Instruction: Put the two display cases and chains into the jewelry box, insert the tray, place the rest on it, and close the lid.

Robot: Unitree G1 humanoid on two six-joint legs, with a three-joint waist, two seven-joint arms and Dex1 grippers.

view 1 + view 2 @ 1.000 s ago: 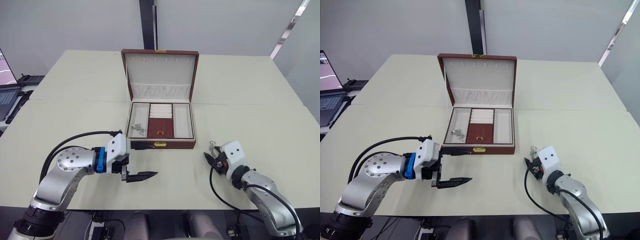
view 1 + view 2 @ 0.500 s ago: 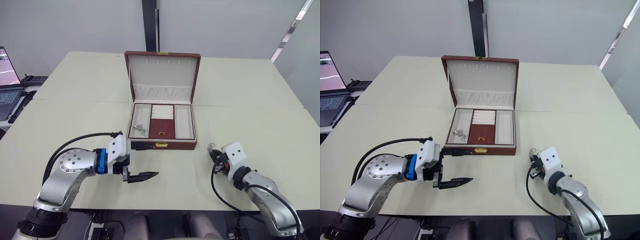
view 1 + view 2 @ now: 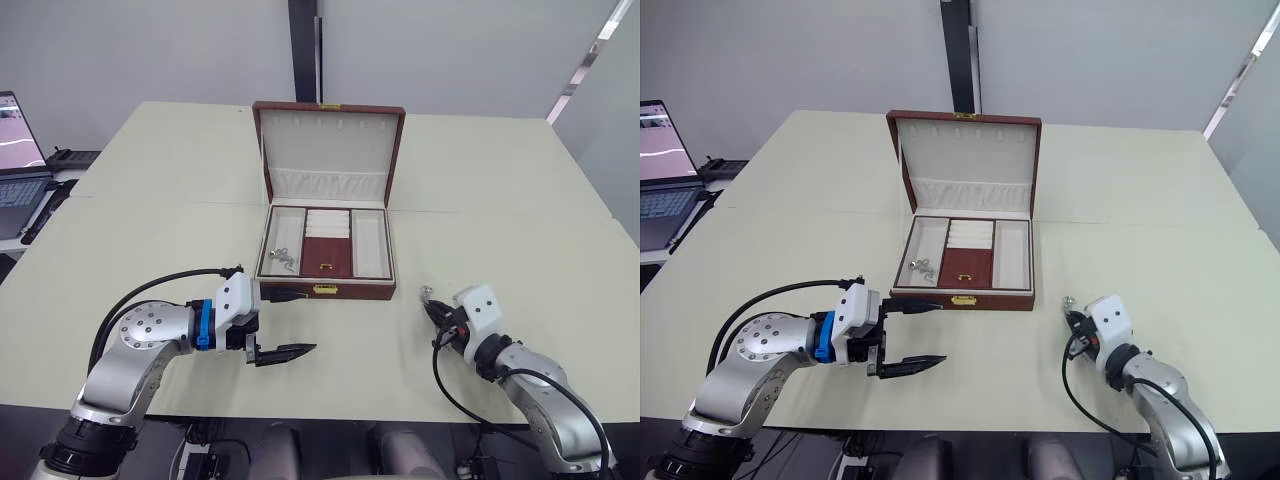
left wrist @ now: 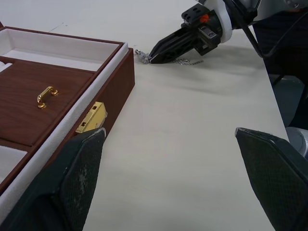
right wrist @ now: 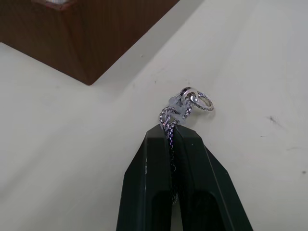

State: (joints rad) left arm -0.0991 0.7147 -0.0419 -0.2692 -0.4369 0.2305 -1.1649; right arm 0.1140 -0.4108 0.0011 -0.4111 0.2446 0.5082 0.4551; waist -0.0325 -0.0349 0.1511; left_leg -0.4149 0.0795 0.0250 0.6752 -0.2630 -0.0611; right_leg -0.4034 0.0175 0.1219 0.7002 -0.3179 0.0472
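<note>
A: Right gripper [image 5: 169, 130]?

B: Pinched tight on a chain [image 5: 185, 107], its ring poking past the tips. Since a second ago it has closed on the chain almost in place, near the jewelry box's front right corner, chain low over the table [image 3: 150, 230].

A: Left gripper [image 3: 283, 352]?

B: Spread wide, holding nothing, before the box front. Tray [image 3: 324, 246] seated, lid [image 3: 328, 148] up; this chain likely goes in next.

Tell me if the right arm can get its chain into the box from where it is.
Probably yes. The right claw is shut on the chain just off the box's front right corner. The lid stands open, nothing lies between, and the right-hand compartment looks bare.
</note>
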